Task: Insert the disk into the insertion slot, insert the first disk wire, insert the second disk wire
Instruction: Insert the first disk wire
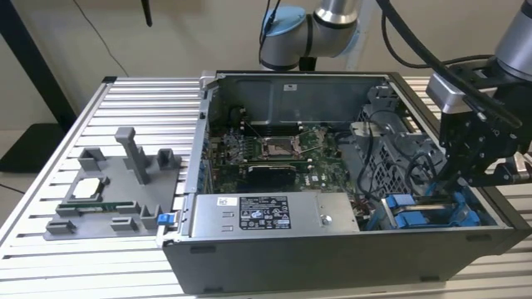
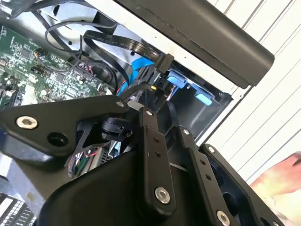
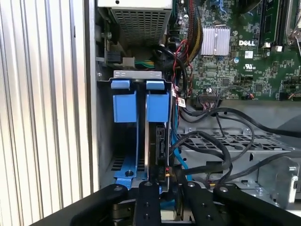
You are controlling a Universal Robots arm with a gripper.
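One gripper (image 2: 151,92), its fingers (image 2: 150,127) clenched, as I judged, on the black disk wire connector (image 2: 159,70). The connector sat straight ahead of the fingertips, against the near end of the disk (image 3: 160,141). The disk stood on edge inside the insertion slot (image 3: 138,74), long axis running into the slot, in line with the fingers. One flat black cable (image 2: 117,42) led from the connector away from the slot.

Claw (image 1: 455,182) at the insertion slot (image 1: 415,215)
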